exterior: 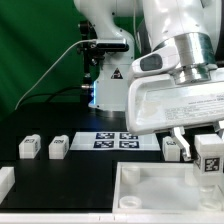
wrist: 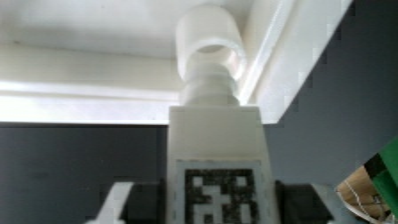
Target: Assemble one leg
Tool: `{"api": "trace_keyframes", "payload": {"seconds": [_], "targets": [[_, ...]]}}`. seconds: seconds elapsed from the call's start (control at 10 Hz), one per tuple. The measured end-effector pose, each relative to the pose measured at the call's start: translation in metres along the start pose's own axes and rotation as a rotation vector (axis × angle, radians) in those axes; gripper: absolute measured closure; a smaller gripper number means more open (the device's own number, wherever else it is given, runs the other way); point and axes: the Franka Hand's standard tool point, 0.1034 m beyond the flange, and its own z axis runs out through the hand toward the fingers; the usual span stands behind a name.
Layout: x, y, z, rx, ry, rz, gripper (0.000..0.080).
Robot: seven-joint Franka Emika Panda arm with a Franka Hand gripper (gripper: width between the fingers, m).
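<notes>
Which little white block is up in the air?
The leg at the exterior view's right, gripped between the fingers above the big white tray part. The other legs rest on the black table.

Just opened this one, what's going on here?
The arm's pincer is shut on one leg, holding it over the large white tray-like part, near that part's corner on the exterior view's right. Whether the leg touches that part cannot be told. Two loose legs lie on the black table, on the exterior view's left of the marker board.
</notes>
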Motion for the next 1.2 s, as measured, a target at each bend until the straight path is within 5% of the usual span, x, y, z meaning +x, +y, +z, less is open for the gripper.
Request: {"api": "trace_keyframes", "payload": {"seconds": [1.2], "targets": [[-0.009,-0.008,0.017,0.01,-0.011,-0.002,0.0509]]}}
